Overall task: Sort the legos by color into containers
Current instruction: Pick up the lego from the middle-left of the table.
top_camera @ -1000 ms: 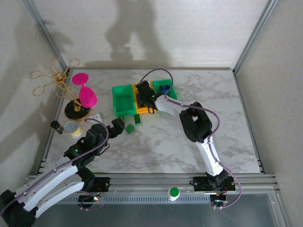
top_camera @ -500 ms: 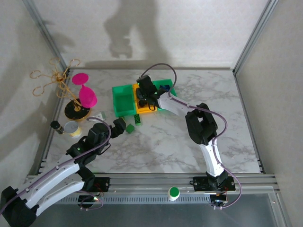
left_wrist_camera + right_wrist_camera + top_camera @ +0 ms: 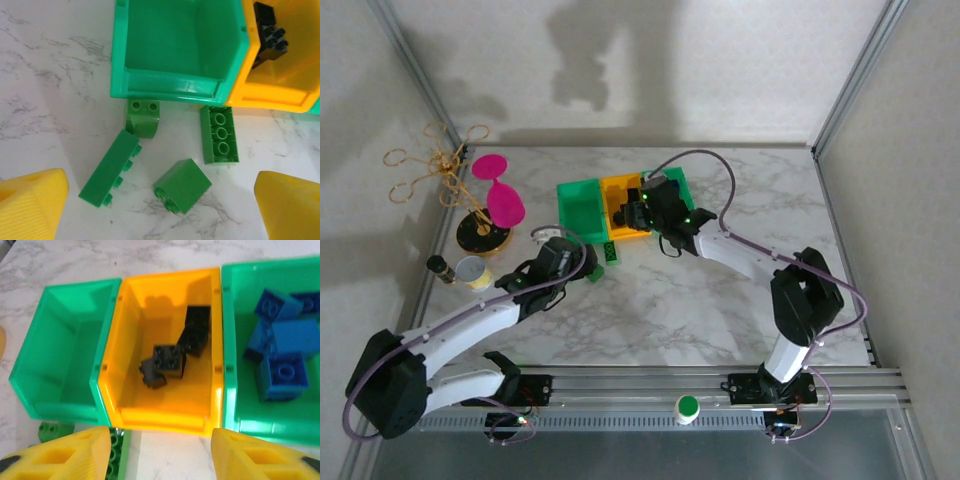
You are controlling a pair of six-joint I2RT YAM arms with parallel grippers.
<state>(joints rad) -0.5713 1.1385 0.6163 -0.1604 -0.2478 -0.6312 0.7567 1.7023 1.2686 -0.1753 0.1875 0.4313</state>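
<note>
Legos [image 3: 181, 186], four green ones, are now bracketed by the left gripper [image 3: 160, 205], spread and empty, brought forward over them. The empty green container [image 3: 170, 87] sits just ahead. The right gripper [image 3: 160, 452], likewise spread and empty, has been drawn back from the orange-yellow container [image 3: 165, 420] holding black legos [image 3: 167, 360]. Green sorting is judged next.

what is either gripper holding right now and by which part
Nothing is held. The left gripper hangs open above loose green legos on the table; the right gripper hangs open by the orange-yellow bin.
</note>
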